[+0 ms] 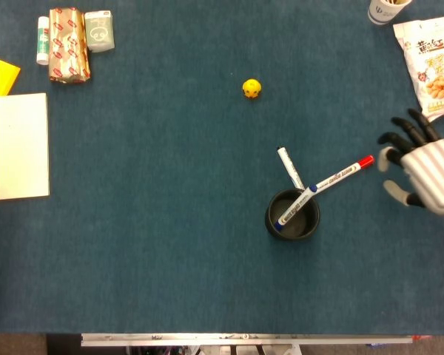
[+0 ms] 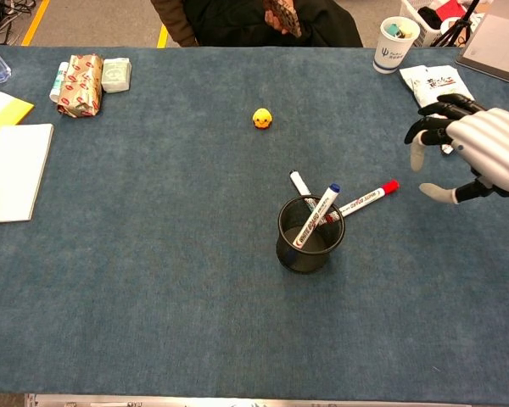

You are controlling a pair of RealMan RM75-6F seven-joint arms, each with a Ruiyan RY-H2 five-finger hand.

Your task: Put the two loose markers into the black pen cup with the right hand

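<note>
Seated person (image 2: 254, 17) in chest view only

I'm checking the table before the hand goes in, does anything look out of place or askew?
Two markers lie loose behind the cup: the red marker points toward the right hand, and the white marker lies angled beside it. A blue marker leans tilted in the cup. Nothing looks spilled or damaged.

A: Any print legible here?
B: The marker in the pen cup (image 2: 317, 217) reads "WHITE BOARD" along its barrel.
A: And the snack bag (image 1: 432, 65)?
B: Large yellow Chinese characters, too small to make out. The paper cup (image 2: 394, 44) carries a blue trident-like logo.
</note>
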